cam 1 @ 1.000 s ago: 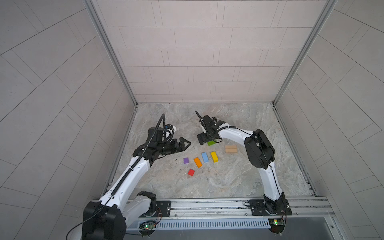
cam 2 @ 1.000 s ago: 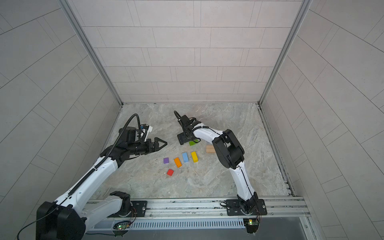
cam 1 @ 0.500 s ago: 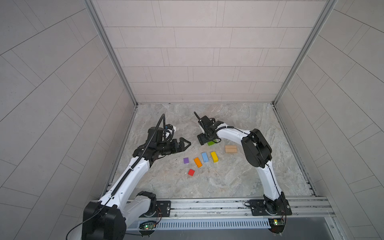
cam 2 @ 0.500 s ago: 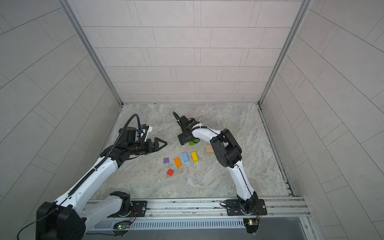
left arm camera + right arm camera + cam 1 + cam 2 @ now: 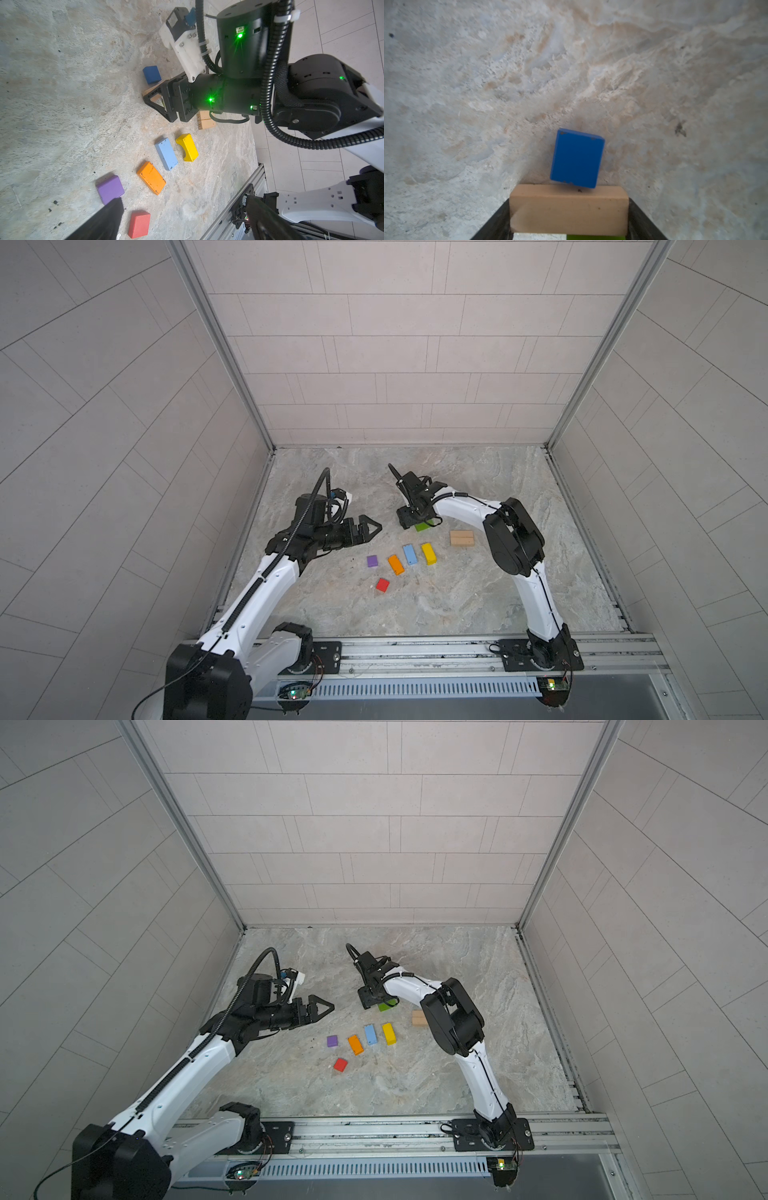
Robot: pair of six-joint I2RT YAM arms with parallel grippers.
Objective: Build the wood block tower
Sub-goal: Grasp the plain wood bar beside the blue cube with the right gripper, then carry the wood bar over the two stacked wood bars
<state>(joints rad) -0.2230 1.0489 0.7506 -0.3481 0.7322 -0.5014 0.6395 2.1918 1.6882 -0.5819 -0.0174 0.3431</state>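
Marbled grey flooring [image 5: 415, 614], enclosed by pale tiled walls, carries every block of the wood block tower in both top views. Just below frame centre, the right gripper [image 5: 409, 522] is lowered to the floor. In the right wrist view its black fingers [image 5: 500, 220] bear against both short ends of one tan bar [image 5: 569, 209], so the jaws are clamped on that bar, which lies flat. Directly beyond the fingertips sits the dark-blue cube [image 5: 577, 158], close against the bar's far long side; contact cannot be confirmed. In the top views the green bar [image 5: 423, 526] lies just right of this gripper, partly covered by the wrist. Further right, near the right arm, two more tan bars [image 5: 461, 538] lie side by side and touching. Below them a slanted row runs right to left: yellow bar [image 5: 429, 553], light-blue bar [image 5: 409, 554], orange bar [image 5: 395, 564], purple cube [image 5: 372, 561], each apart from the next. The red cube [image 5: 382, 585] lies alone below the orange bar. Left of centre, the left gripper [image 5: 374, 526] hangs above the floor with its jaws spread wide and nothing between them; the purple cube is the nearest block to it.
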